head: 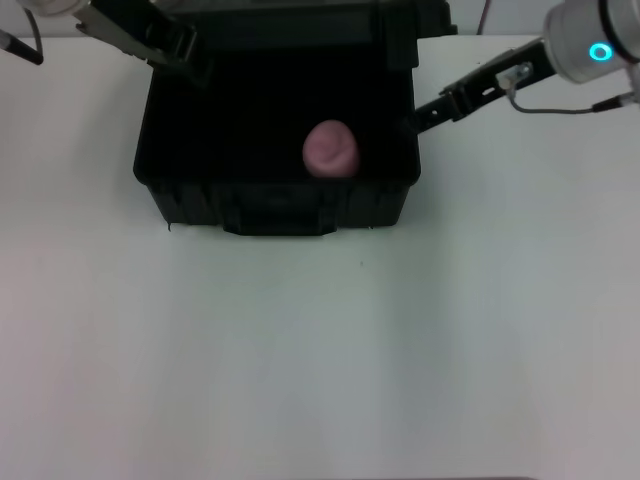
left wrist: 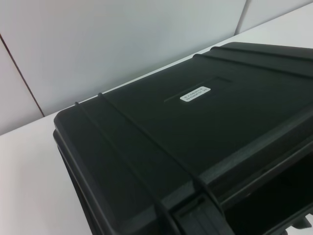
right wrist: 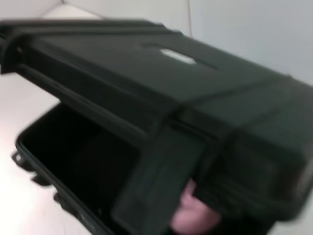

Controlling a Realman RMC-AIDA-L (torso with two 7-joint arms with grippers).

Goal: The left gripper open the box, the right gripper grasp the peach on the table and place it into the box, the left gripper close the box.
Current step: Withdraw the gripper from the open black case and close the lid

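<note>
With the box (head: 275,190) open on the counter (head: 320,350), the peach (head: 331,149) sits inside on its floor — right of centre. My left gripper (head: 185,50) is at the back-left corner by the lid; my right gripper (head: 425,115) is just off the right wall. Grip state on both — can't tell.

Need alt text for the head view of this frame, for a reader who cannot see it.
A small round pale pink peach lies inside the open large black hard plastic box, which stands on a wide white table. The left end effector is at the box's back left corner, and the right end effector reaches to its right rim.
</note>
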